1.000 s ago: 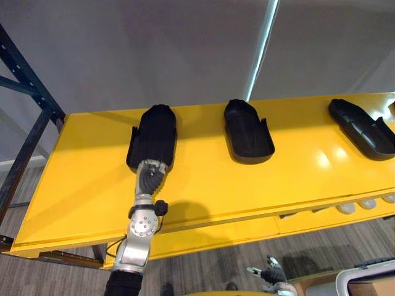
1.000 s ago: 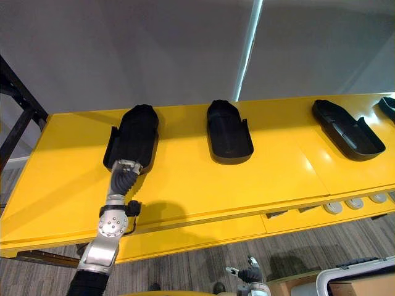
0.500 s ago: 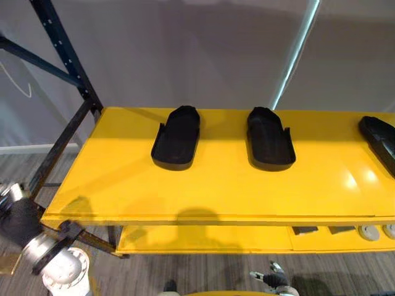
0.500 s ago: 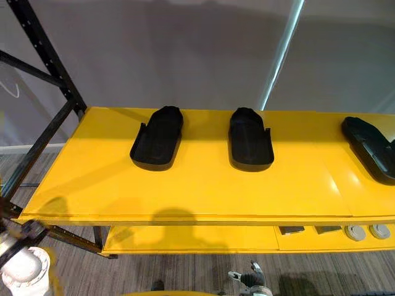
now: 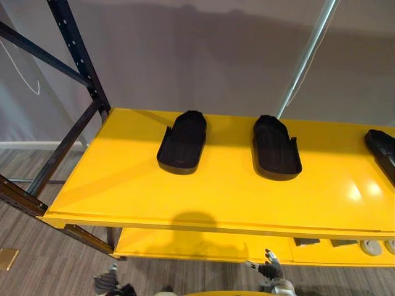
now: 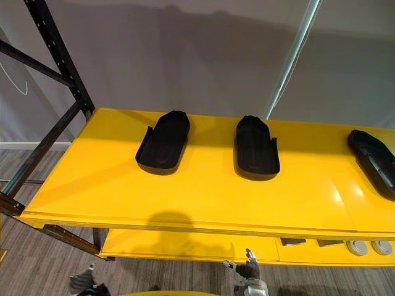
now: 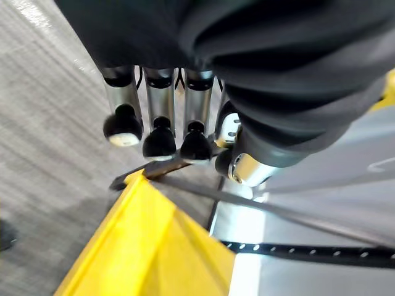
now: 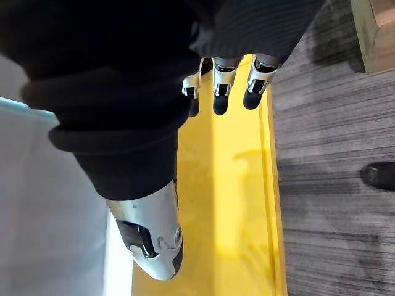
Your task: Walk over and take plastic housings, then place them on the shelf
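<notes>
Plastic housings [image 5: 182,140] laid on yellow shelf [image 5: 123,179] | left hand [image 7: 159,102], right hand [image 8: 222,92] held low, fingers straight, empty | risk: its front edge is clipped if hands are raised too close.

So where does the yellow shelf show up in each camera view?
Left eye view: yellow shelf across the middle, running off the right edge.
Right eye view: same place, across the middle.
Left wrist view: a yellow corner past the left hand.
Right wrist view: a yellow strip past the right hand, beside grey floor; which level, cannot tell.
Shared landmark: the dark perforated rack post, in both eye views and the left wrist view.
</notes>
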